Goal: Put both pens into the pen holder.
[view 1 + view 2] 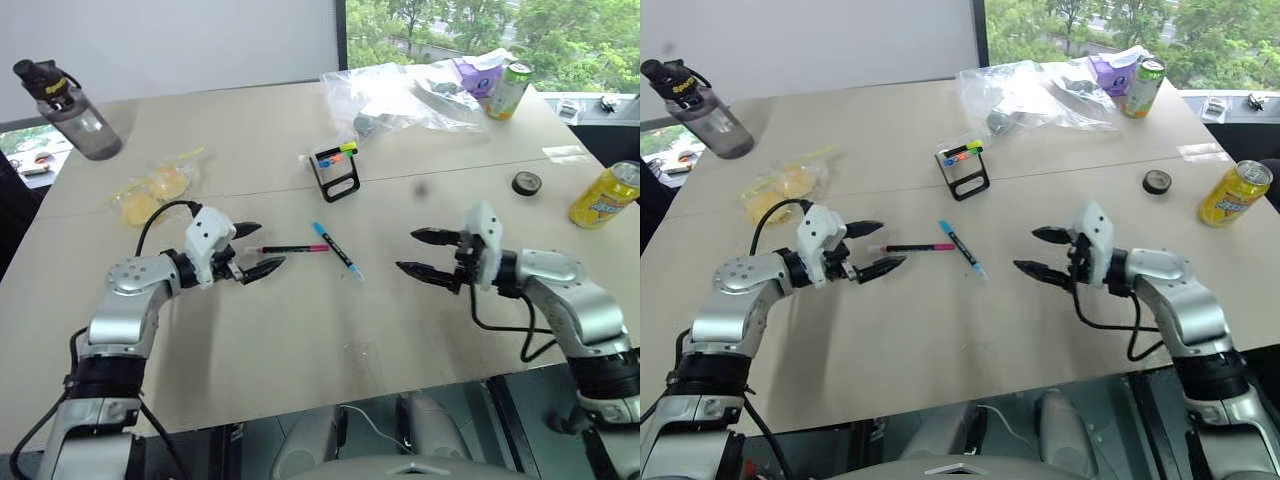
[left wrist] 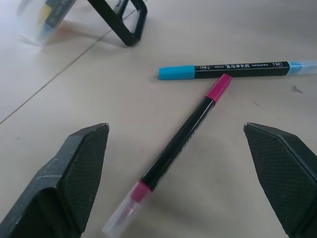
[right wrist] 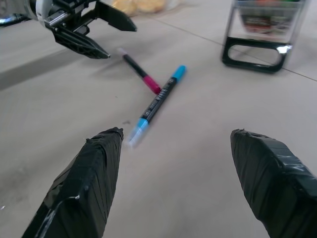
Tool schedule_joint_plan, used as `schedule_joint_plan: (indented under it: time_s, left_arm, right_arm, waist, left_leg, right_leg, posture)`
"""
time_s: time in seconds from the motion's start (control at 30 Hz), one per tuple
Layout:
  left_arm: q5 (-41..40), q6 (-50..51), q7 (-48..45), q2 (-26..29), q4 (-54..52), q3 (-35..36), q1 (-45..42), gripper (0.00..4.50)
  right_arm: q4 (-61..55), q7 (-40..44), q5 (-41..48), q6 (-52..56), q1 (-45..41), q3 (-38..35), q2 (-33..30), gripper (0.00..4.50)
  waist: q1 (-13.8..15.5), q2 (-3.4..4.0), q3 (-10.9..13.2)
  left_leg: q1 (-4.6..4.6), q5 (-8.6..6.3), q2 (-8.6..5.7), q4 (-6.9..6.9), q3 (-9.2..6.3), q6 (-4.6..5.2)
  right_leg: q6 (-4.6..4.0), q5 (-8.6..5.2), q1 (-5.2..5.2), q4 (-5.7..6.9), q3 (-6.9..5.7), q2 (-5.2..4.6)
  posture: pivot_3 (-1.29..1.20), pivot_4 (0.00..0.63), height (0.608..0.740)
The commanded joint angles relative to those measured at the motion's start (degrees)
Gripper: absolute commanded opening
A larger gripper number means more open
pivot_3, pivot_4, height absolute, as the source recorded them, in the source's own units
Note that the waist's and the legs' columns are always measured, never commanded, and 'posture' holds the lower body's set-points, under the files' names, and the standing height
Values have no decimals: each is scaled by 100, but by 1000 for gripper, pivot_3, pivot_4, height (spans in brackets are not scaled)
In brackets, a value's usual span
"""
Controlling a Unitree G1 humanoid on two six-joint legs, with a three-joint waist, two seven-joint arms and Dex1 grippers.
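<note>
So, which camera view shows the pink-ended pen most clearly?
The left wrist view: the pink-ended pen lies large between the open left gripper's fingers, black barrel and clear cap plain, its pink end close to the blue pen. The right wrist view shows it smaller and farther off, and both eye views show a thin line on the table.

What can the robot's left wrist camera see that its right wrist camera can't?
Left wrist view alone: the tiny white print along the blue-capped black pen and the clear cap of the pink-ended black pen. Right wrist view alone: the left gripper, fingers open, and the yellow bag. Both show both pens lying on the beige table, the black-frame pen holder and open black fingers.
</note>
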Motion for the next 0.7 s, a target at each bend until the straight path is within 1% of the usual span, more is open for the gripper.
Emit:
schedule_joint_plan:
  time_s: [0.03,0.1,0.23,0.27,0.3,0.33,0.43,0.5,0.57,0.6,0.7]
  left_arm:
    - [352,-538,-424,3,1101,-280,-659,4500]
    - [481,-758,-586,-62,1661,-412,-1002,4500]
    - [1003,-1300,-805,-94,2686,-783,-1574,4500]
    - [1082,-1339,-822,-107,2835,-835,-1656,4002]
    - [1120,-1362,-875,-123,2947,-863,-1716,3814]
    - [1111,-1368,-963,-140,2997,-877,-1749,3393]
    - [1093,-1399,-1116,-165,3049,-877,-1790,1950]
    - [1120,-1431,-1143,-163,3035,-875,-1782,1117]
    - [1115,-1421,-1168,-139,2934,-867,-1727,193]
    - [1108,-1417,-1186,-114,2850,-863,-1686,76]
    - [780,-1113,-1339,-47,2110,-709,-1448,76]
  right_arm:
    - [-629,-8,419,169,417,-633,-321,3677]
    - [-726,-30,492,217,586,-767,-449,3677]
    - [-883,-123,625,315,740,-864,-543,3677]
    - [-919,-163,650,334,746,-869,-530,3733]
    - [-951,-203,673,351,749,-872,-514,3733]
    - [-979,-268,717,358,736,-891,-465,3733]
    - [-1035,-415,844,405,702,-924,-396,3733]
    - [-1039,-441,856,408,693,-899,-419,3733]
    - [-1013,-437,854,405,667,-868,-442,3733]
    - [-1007,-434,857,407,654,-861,-450,3733]
    - [-976,-432,826,385,608,-826,-469,3733]
  waist:
    - [-10,-1,0]
    - [1,-3,-1]
    - [-38,-6,0]
    - [-44,-6,0]
    - [-39,-6,-1]
    - [-27,-6,-1]
    - [-17,-7,-2]
    - [-12,-8,-3]
    - [-16,-8,-3]
    - [-16,-8,-3]
    - [-33,-8,-2]
  left_leg:
    - [2,0,0,0,4,0]
    - [1,0,-1,3,1,0]
    - [1,0,-3,5,5,1]
    - [1,0,-3,5,6,1]
    - [1,0,-2,4,6,1]
    - [1,0,-2,4,4,1]
    - [3,1,-2,10,4,1]
    - [4,1,-2,16,4,1]
    - [5,1,-3,22,4,1]
    - [6,1,-3,23,5,1]
    - [4,0,-3,23,5,1]
  right_leg:
    - [0,0,-1,3,5,0]
    - [0,0,1,3,0,1]
    - [2,1,0,5,5,0]
    - [3,1,-1,5,6,1]
    - [3,1,-1,6,6,0]
    - [3,1,0,6,4,0]
    - [3,1,1,14,5,0]
    - [3,1,2,23,5,0]
    - [3,1,2,32,6,0]
    - [3,1,2,34,7,0]
    - [3,1,0,35,7,0]
  posture:
    - [0,150,740]
    - [0,150,740]
    - [0,150,740]
    - [0,150,740]
    - [0,150,740]
    - [0,150,740]
    - [0,150,740]
    - [0,150,740]
    - [0,150,740]
    - [0,150,740]
    - [0,150,740]
